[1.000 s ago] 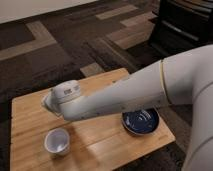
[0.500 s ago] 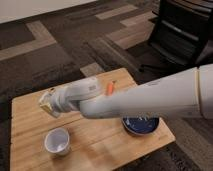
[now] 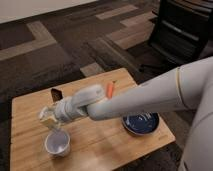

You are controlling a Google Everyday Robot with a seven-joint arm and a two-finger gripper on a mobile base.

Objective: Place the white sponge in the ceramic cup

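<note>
Nearest us, we see the ceramic cup [image 3: 56, 144] on the counter [image 3: 100, 150]. Just above its far rim, our claw [image 3: 50, 118] is clamped on the white sponge [image 3: 45, 120]. Farther back stands a black block [image 3: 56, 93].

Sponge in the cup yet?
Out. The gripper holds the white sponge just above the ceramic cup; the cup's inside looks empty.

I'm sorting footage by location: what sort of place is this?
Probably an office or lab: patterned carpet tiles, a black office chair and a wooden table. The gripper hovers just above the ceramic cup.
</note>
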